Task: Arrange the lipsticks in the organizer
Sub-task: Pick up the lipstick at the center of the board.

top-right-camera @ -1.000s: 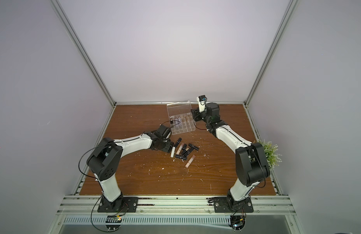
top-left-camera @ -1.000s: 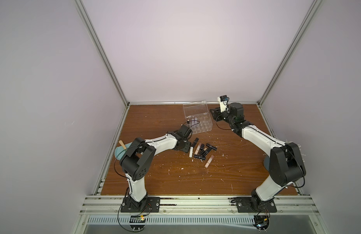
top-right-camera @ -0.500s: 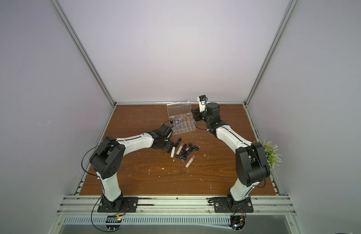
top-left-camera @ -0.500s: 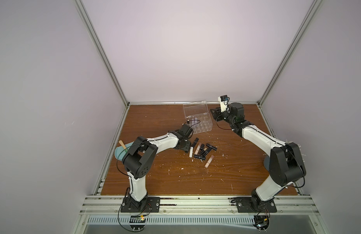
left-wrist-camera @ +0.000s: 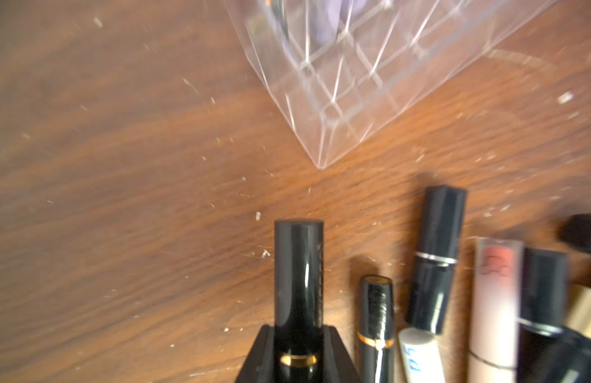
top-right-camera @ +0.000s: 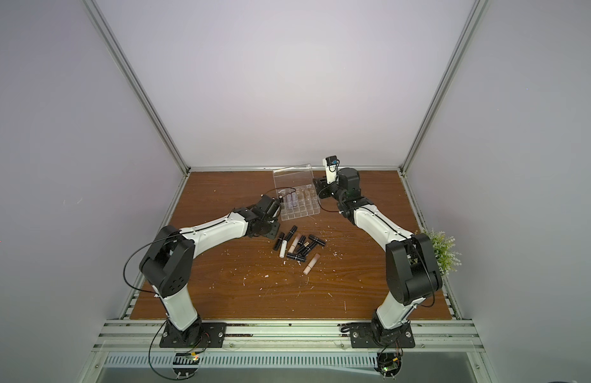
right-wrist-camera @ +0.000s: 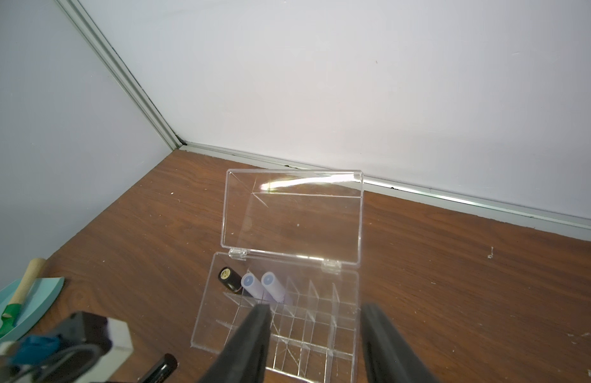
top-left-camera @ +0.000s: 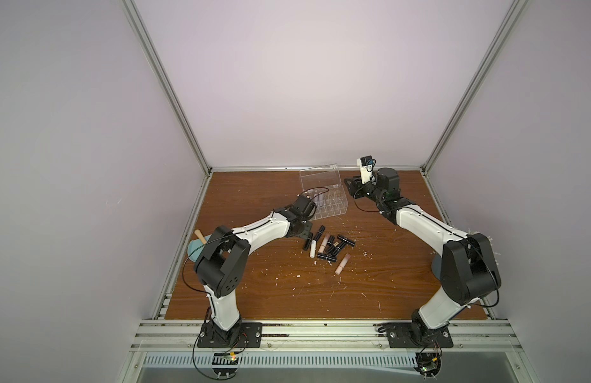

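My left gripper (left-wrist-camera: 299,331) is shut on a black lipstick with a gold band (left-wrist-camera: 297,272), low over the table at the left edge of the loose lipsticks (top-left-camera: 330,245). These lie in a heap, mostly black, with a white one and a beige-pink one (top-left-camera: 341,264) a little apart. The clear organizer (top-left-camera: 324,199) stands behind them with its lid up. Its back row holds a black lipstick (right-wrist-camera: 229,278) and two lavender ones (right-wrist-camera: 251,285). My right gripper (right-wrist-camera: 315,308) hangs open at the organizer's right side, holding nothing.
A light-blue dustpan (top-left-camera: 194,250) with a wooden-handled green tool (right-wrist-camera: 22,291) lies at the table's left edge. A small green plant (top-right-camera: 441,247) stands at the right edge behind the right arm. White scraps are scattered over the wooden table (top-left-camera: 287,291).
The left gripper's jaws have closed on the black gold-banded lipstick. The right arm has not moved.
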Motion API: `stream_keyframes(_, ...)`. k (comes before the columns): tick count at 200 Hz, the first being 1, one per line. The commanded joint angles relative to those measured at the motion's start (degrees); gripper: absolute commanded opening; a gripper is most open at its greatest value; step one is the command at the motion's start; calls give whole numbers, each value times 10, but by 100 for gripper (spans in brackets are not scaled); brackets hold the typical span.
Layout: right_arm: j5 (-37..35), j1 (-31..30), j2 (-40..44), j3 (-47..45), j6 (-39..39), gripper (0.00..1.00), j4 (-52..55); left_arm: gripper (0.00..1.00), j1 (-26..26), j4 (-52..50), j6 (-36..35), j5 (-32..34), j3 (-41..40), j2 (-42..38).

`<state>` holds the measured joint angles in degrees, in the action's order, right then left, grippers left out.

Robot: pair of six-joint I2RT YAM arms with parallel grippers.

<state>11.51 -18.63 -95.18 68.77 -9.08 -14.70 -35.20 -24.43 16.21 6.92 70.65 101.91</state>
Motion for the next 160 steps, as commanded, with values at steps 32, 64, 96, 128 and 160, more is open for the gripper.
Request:
stream_keyframes(32,204,2,-44,149,0,52,146,20,9,128,-5,-148,-59,-160)
stream_keyframes(64,369,2,-49,178,-19,51,145,20,17,268,24,-265,-142,-249)
stream_keyframes(96,549,3,-54,174,-77,47,72,20,56,344,64,-368,-186,-310)
stream_keyframes(128,630,1,-57,166,-120,44,24,20,62,325,49,-372,-195,-332)
stream_keyframes(160,675,-16,-63,171,-118,44,24,20,62,332,47,-388,-203,-333)
